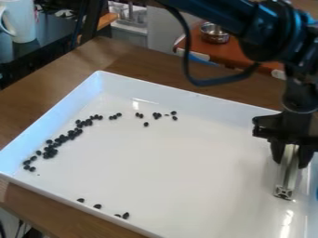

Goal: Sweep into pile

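The black pincer (290,161) pinches a silver metal bar (286,179) near the white rectangular tray (180,167)'s right edge, seemingly lining up a sweep that must next draw together the small black beans (51,152) strewn by its left, far and near edges.

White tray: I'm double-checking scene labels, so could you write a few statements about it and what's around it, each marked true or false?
1. The claw holds a metal bar. True.
2. The small dark pieces form one pile. False: they lie in separate groups.
3. The white mug stands inside the tray. False: it is outside, at the upper left.
4. A few pieces lie near the tray's near edge. True.
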Robot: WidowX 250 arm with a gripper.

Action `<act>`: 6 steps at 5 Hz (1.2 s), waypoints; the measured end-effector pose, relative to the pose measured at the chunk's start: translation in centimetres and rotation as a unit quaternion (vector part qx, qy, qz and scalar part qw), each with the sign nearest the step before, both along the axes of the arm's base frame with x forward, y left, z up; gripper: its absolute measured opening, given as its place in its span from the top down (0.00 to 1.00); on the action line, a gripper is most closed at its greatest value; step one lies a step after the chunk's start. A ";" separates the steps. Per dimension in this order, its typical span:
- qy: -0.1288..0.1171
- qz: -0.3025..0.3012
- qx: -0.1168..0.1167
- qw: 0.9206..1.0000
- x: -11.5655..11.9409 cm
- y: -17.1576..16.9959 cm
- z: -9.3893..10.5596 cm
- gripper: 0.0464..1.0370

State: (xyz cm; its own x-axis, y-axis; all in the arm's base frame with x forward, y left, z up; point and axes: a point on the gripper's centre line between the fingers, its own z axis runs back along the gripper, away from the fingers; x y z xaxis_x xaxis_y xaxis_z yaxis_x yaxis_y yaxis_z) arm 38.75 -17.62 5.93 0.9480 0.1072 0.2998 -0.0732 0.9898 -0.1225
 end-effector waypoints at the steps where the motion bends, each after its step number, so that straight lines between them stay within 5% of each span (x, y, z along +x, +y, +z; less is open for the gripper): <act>1: 0.007 0.000 -0.002 1.000 -0.4 3.1 -0.2 0.66; 6: 0.050 0.039 0.033 0.997 -0.7 15.2 -0.6 0.66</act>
